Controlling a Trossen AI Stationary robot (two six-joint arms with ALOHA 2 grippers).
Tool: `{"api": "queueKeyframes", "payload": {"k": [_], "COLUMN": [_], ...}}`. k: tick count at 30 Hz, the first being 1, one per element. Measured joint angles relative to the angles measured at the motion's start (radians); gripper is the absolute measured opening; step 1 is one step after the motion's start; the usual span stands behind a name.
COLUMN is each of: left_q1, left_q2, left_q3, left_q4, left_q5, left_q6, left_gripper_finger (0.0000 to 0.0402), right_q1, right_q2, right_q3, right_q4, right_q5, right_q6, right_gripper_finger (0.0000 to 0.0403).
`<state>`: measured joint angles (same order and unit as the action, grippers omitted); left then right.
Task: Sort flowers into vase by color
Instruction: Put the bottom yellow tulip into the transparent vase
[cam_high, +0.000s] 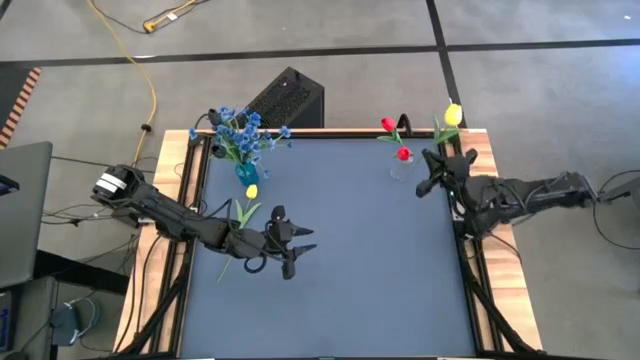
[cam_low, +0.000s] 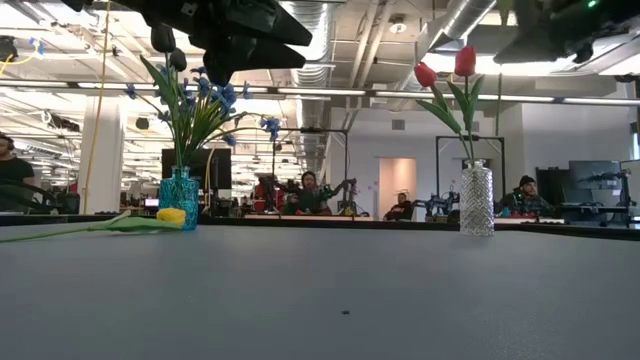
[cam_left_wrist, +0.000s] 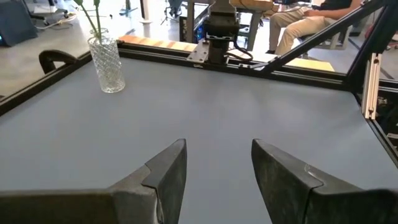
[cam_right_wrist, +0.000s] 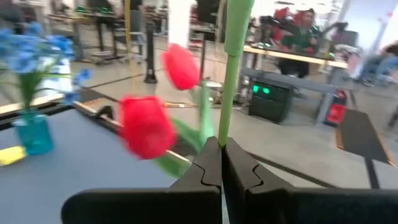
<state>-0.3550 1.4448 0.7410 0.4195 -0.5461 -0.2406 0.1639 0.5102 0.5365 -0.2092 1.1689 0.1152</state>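
Observation:
My right gripper (cam_high: 432, 170) (cam_right_wrist: 222, 155) hovers beside the clear vase (cam_high: 402, 170) at the table's far right and is shut on a yellow tulip (cam_high: 453, 115). Two red tulips (cam_right_wrist: 146, 127) stand in that vase (cam_low: 477, 200). Blue blossoms (cam_high: 240, 130) fill the blue vase (cam_high: 246, 173) at the far left. A second yellow tulip (cam_high: 251, 190) (cam_low: 171, 215) lies flat on the table in front of the blue vase. My left gripper (cam_high: 292, 245) (cam_left_wrist: 217, 162) hangs open above the table's middle left, touching nothing. My right gripper pinches the yellow tulip's green stem (cam_right_wrist: 224, 127) between its two shut fingers, which lie across the stem. The tulip is lifted clear of the table. Its yellow head (cam_high: 453, 115) shows toward the far edge from the gripper.
A raised frame (cam_high: 190, 190) runs round the dark table top. A black box (cam_high: 285, 98) sits past the far edge. People sit at desks in the room behind. Bare table surface (cam_high: 360, 270) stretches across the middle and near side.

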Motion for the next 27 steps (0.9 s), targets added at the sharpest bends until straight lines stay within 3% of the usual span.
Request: {"api": "queueKeyframes", "payload": {"k": [5,8,27], "left_q1": [0.000,0.000,0.000], "left_q2": [0.000,0.000,0.000], "left_q3": [0.000,0.000,0.000], "left_q4": [0.000,0.001,0.018], "left_q5": [0.000,0.000,0.000], "left_q6": [-0.015,-0.019,-0.046], "left_gripper_finger": [0.0169,0.0169,0.0169], "right_q1": [-0.186,-0.266,-0.505], "right_q2": [0.000,0.014,0.072], "right_q3": [0.000,0.000,-0.101], "right_q4": [0.001,0.007,0.228], "right_q5": [-0.225,-0.306,-0.451], "right_q6": [-0.008,-0.011,-0.116], "right_gripper_finger": [0.0021,0.0024,0.0025]}}
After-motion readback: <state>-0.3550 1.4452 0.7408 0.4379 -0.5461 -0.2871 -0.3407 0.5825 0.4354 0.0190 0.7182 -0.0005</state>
